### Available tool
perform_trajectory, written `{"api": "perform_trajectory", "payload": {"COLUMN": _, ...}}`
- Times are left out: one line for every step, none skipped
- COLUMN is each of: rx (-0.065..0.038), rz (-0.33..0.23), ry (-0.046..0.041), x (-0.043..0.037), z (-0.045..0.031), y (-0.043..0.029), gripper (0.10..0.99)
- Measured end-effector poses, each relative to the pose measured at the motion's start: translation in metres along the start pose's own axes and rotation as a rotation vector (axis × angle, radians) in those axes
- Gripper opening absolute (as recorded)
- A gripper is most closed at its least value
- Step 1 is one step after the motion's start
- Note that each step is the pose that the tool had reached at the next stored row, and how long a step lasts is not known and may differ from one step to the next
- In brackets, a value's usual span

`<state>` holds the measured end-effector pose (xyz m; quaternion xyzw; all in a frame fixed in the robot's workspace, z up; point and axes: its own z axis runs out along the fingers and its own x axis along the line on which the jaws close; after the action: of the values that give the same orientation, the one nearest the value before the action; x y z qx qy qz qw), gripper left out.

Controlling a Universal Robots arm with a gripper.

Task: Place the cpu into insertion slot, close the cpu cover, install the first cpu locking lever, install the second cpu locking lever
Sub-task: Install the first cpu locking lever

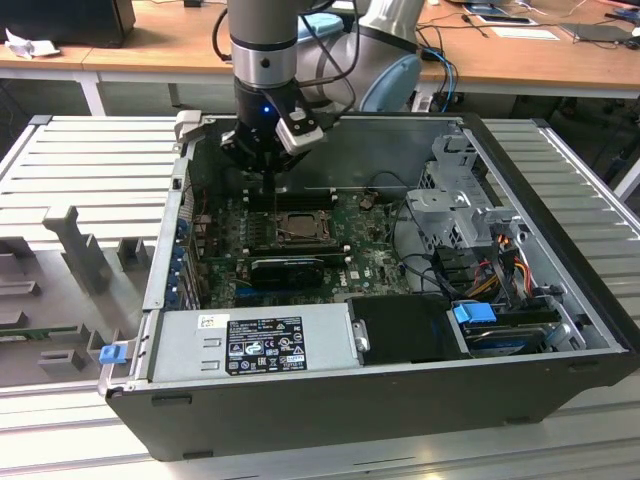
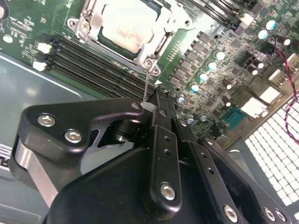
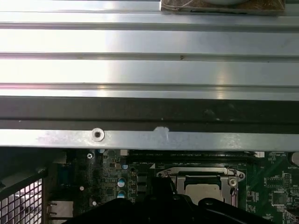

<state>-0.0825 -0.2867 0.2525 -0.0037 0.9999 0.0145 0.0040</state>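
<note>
Gripper (image 2: 161,100) low over the green board (image 2: 28,23), fingers (image 2: 163,135) drawn together at the tips. Thin wire locking lever (image 2: 146,81) ends just beside them; contact not discernible. Beyond the lever, cpu (image 2: 126,23) lies flat in insertion slot (image 1: 299,228), with cpu cover (image 2: 91,24) down around it. Exterior view: arm reaches into open computer case (image 1: 400,400), near its far wall.

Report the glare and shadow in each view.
Exterior view: even room light, though the case shades the motherboard. Second wrist view: the cpu gleams pale, the perforated grille is washed out white, and the gripper is a dark mass in front. First wrist view: hard glare bleaches the ribbed metal surface, while the cpu beyond it lies in shade.
</note>
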Motion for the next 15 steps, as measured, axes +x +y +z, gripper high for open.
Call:
{"api": "perform_trajectory", "payload": {"rx": 0.000, "rz": 0.000, "ry": 0.0000, "x": -0.0012, "z": 0.0000, "y": 0.0000, "gripper": 0.106}}
{"api": "perform_trajectory", "payload": {"rx": 0.000, "rz": 0.000, "ry": 0.0000, "x": -0.0031, "z": 0.0000, "y": 0.0000, "gripper": 0.106}}
{"api": "perform_trajectory", "payload": {"rx": 0.000, "rz": 0.000, "ry": 0.0000, "x": -0.0043, "z": 0.0000, "y": 0.0000, "gripper": 0.106}}
{"api": "perform_trajectory", "payload": {"rx": 0.000, "rz": 0.000, "ry": 0.0000, "x": -0.0058, "z": 0.0001, "y": 0.0000, "gripper": 0.106}}
{"api": "perform_trajectory", "payload": {"rx": 0.000, "rz": 0.000, "ry": 0.0001, "x": -0.0071, "z": 0.0000, "y": -0.0001, "gripper": 0.106}}
{"api": "perform_trajectory", "payload": {"rx": 0.000, "rz": 0.000, "ry": 0.0001, "x": -0.0081, "z": 0.0000, "y": -0.0001, "gripper": 0.106}}
{"api": "perform_trajectory", "payload": {"rx": 0.000, "rz": 0.000, "ry": 0.0000, "x": -0.0094, "z": 0.0001, "y": -0.0001, "gripper": 0.106}}
{"api": "perform_trajectory", "payload": {"rx": 0.000, "rz": 0.000, "ry": 0.0000, "x": -0.0107, "z": 0.0002, "y": -0.0001, "gripper": 0.106}}
{"api": "perform_trajectory", "payload": {"rx": 0.000, "rz": 0.000, "ry": 0.0000, "x": -0.0123, "z": 0.0002, "y": -0.0001, "gripper": 0.106}}
{"api": "perform_trajectory", "payload": {"rx": 0.000, "rz": 0.000, "ry": 0.0001, "x": -0.0155, "z": 0.0003, "y": -0.0001, "gripper": 0.106}}
{"api": "perform_trajectory", "payload": {"rx": 0.000, "rz": -0.001, "ry": 0.0001, "x": -0.0172, "z": 0.0003, "y": -0.0001, "gripper": 0.106}}
{"api": "perform_trajectory", "payload": {"rx": 0.000, "rz": -0.001, "ry": 0.0001, "x": -0.0187, "z": 0.0004, "y": -0.0001, "gripper": 0.106}}
{"api": "perform_trajectory", "payload": {"rx": 0.000, "rz": -0.002, "ry": 0.0001, "x": -0.0205, "z": 0.0005, "y": -0.0002, "gripper": 0.106}}
{"api": "perform_trajectory", "payload": {"rx": -0.003, "rz": -0.002, "ry": 0.0000, "x": -0.0218, "z": 0.0005, "y": -0.0003, "gripper": 0.106}}
{"api": "perform_trajectory", "payload": {"rx": -0.013, "rz": -0.002, "ry": 0.0000, "x": -0.0225, "z": 0.0006, "y": -0.0002, "gripper": 0.106}}
